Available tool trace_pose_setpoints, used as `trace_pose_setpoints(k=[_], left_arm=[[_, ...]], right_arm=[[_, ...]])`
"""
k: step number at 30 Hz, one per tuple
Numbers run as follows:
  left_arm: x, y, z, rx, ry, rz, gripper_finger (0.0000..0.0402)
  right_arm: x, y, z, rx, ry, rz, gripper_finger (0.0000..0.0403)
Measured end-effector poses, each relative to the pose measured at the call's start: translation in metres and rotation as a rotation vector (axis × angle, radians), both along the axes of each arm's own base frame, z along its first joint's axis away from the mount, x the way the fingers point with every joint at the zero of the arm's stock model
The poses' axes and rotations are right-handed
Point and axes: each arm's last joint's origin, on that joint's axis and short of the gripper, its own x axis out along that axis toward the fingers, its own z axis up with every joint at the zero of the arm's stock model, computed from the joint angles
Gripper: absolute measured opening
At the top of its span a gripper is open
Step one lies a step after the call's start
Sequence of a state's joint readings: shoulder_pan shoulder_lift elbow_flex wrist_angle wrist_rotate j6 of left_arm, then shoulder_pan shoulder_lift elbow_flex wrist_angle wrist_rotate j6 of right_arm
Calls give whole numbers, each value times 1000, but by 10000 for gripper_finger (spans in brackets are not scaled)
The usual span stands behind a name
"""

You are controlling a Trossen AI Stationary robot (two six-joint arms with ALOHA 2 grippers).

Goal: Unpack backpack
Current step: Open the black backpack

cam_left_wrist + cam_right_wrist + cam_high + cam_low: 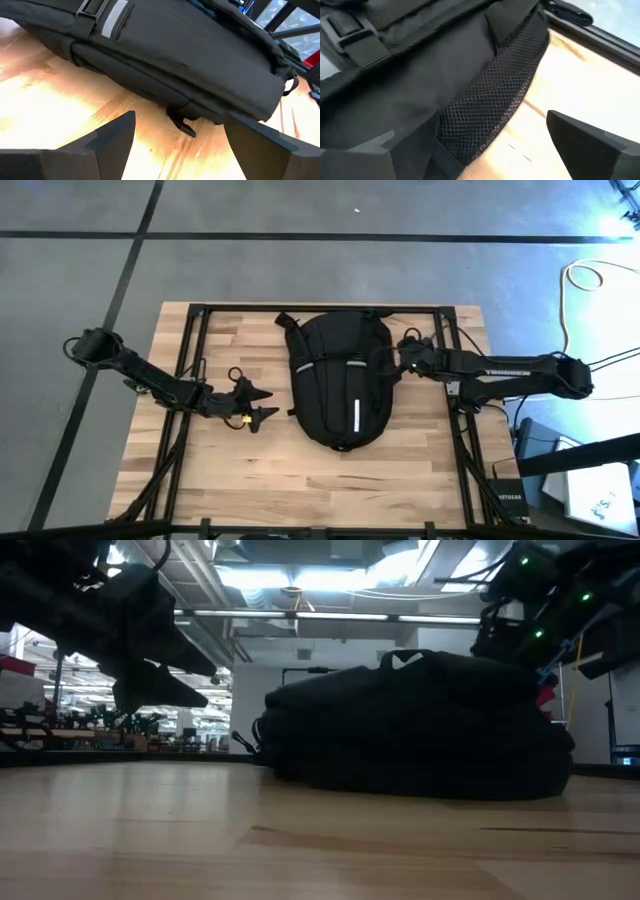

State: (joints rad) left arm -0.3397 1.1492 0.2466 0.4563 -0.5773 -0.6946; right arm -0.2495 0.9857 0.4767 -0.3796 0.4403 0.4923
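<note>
From above, the black oval backpack point(341, 378) with pale reflective strips lies mid-table. The left gripper point(258, 404), spread open and empty, sits just left of it; the right gripper point(392, 358), open, reaches its right edge. The right wrist view shows black mesh.

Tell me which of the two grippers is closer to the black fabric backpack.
The right gripper: open, right at the black fabric backpack and its mesh side. The left gripper, also open, is apart from it over bare wood.
</note>
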Motion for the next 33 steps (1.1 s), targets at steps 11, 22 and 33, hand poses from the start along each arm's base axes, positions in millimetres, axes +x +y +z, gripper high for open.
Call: trace_pose_setpoints(k=[11,22,33], left_arm=[[0,1,0,30,5,17,288],[0,1,0,31,2,28,288],[0,1,0,29,2,28,288]], right_arm=[[24,-10,-31,48,101,68,288],[27,-10,-33,37,107,100,48],[24,-12,32,-146,19,116,2]])
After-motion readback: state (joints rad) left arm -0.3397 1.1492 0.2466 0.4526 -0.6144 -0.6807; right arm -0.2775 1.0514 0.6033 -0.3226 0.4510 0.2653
